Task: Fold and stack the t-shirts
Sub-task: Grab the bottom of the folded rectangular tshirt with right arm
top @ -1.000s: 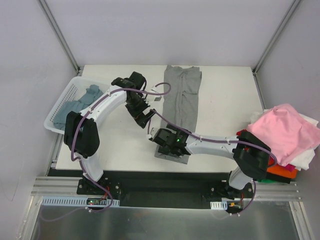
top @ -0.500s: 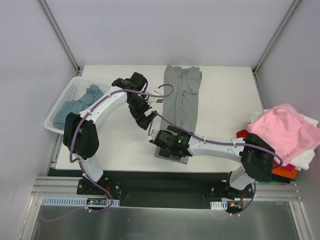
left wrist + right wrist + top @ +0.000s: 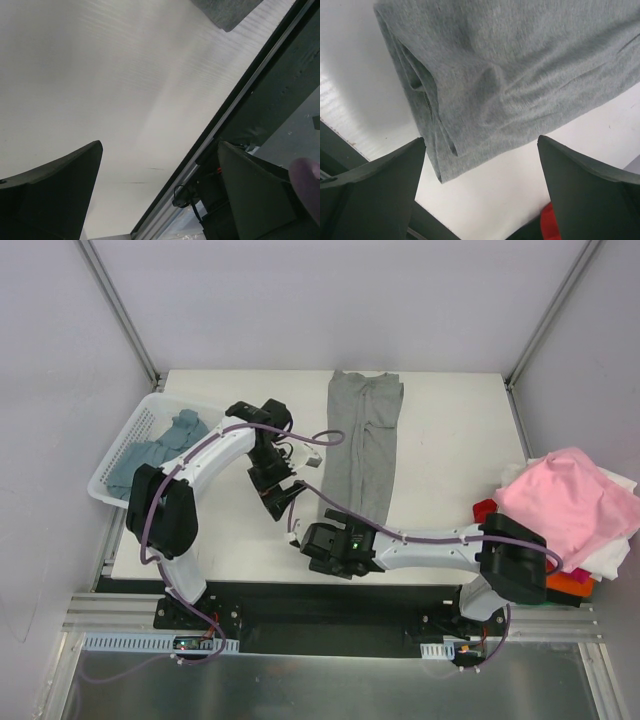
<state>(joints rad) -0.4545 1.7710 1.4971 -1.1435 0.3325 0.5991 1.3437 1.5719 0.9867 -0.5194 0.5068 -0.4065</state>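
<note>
A light heather-grey t-shirt (image 3: 365, 440), folded into a long narrow strip, runs from the table's far edge toward the near edge. Its near corner (image 3: 510, 65) shows doubled layers in the right wrist view. My right gripper (image 3: 330, 543) hovers over that near end, open, and nothing sits between its fingers (image 3: 380, 180). My left gripper (image 3: 281, 497) is open over bare table left of the strip. A grey corner (image 3: 225, 12) is all that the left wrist view shows of the shirt. Dusty blue-teal t-shirts (image 3: 150, 450) lie in the basket.
The white slatted basket (image 3: 118, 440) sits at the table's left edge. A pile with a pink t-shirt (image 3: 570, 505) on top, white cloth (image 3: 612, 562) and orange-red ones (image 3: 565, 585) rests off the right edge. The table's near edge (image 3: 200, 145) is close by both grippers.
My right gripper has drawn back toward the near edge and a little left, still over the shirt's near end. My left gripper has moved slightly nearer and turned. Both stayed open.
</note>
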